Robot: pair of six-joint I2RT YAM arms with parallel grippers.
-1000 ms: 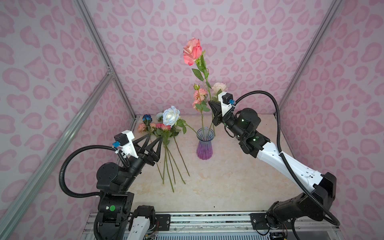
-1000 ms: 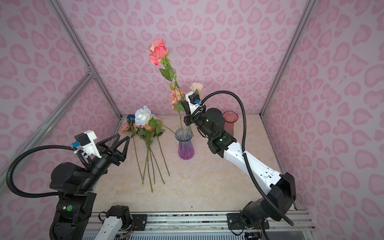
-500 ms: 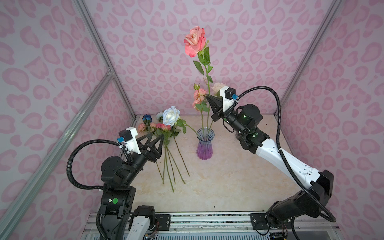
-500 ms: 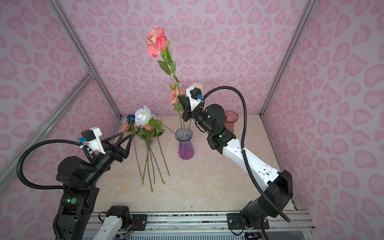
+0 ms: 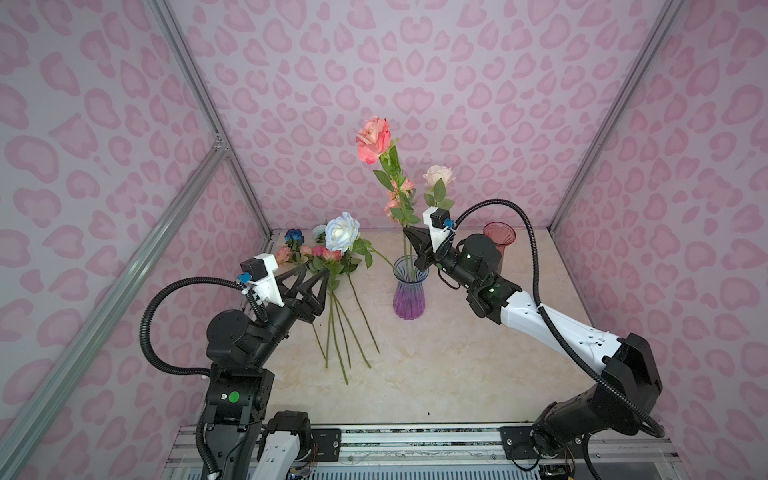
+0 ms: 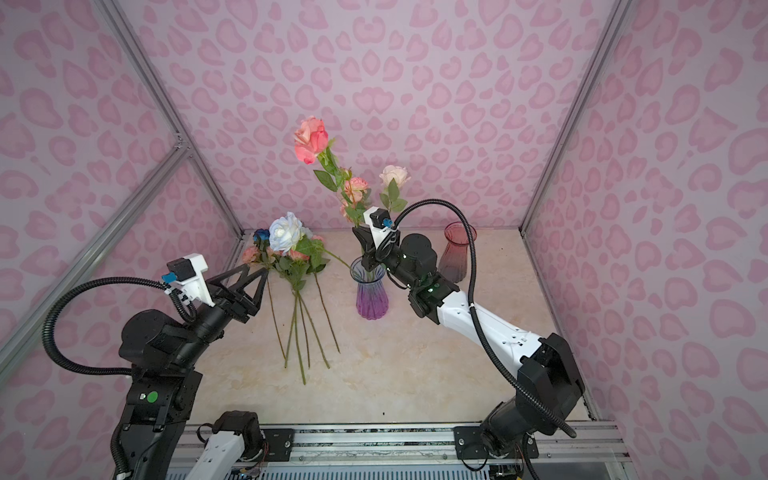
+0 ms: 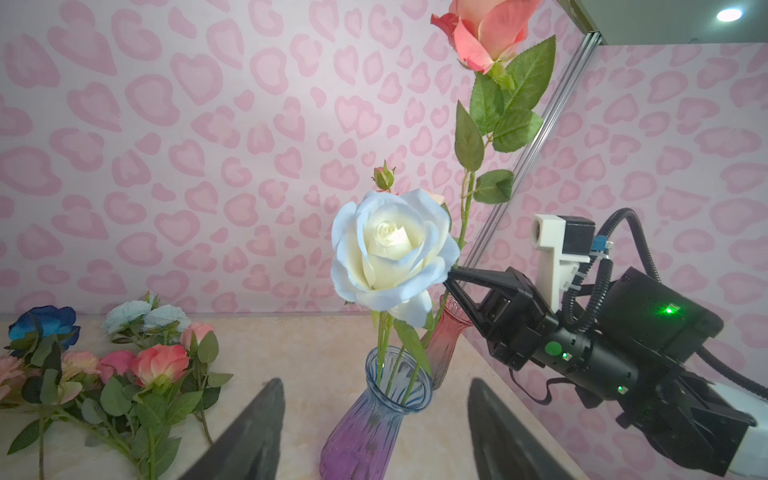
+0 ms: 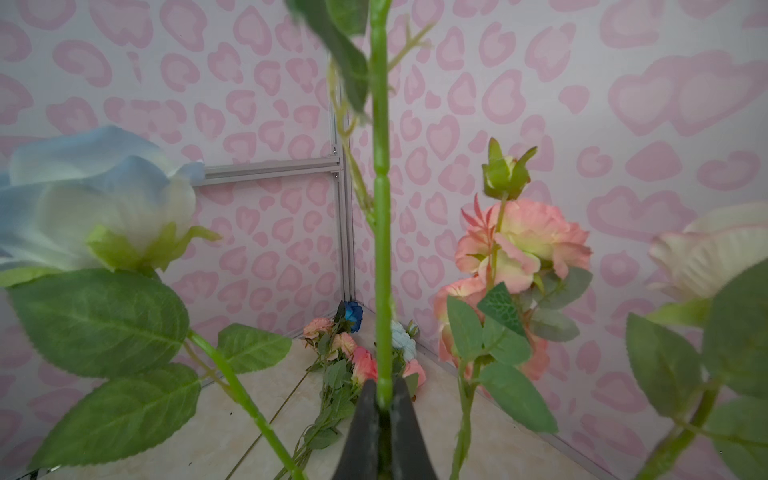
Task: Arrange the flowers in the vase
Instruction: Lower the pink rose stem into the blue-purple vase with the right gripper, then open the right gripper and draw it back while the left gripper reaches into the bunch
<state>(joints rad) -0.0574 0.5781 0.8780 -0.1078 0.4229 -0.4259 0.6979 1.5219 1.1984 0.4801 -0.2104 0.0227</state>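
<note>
Right arm: reaches from the lower right to frame centre in both top views.
Right gripper (image 5: 409, 236): clamped on the coral rose (image 5: 373, 139) stem just above the vase (image 5: 409, 293). The stem stands upright between the black wedge-shaped fingers (image 8: 362, 419).
Left arm: folded at lower left, wrist raised.
Left gripper (image 5: 316, 272): spread wide, empty, above the loose flowers (image 5: 332, 299).
Vase: ribbed translucent glass, blue rim fading to purple, at centre.
Second vase (image 5: 498, 237): red glass, right of centre.
Table (image 5: 436, 374): beige, marbled.
In vase: cream rose (image 5: 438, 174), pink cluster (image 5: 398, 195), white-blue rose (image 5: 341, 232) leaning left.
Loose flowers: lying left of centre, thin green stems toward the frame bottom.
</note>
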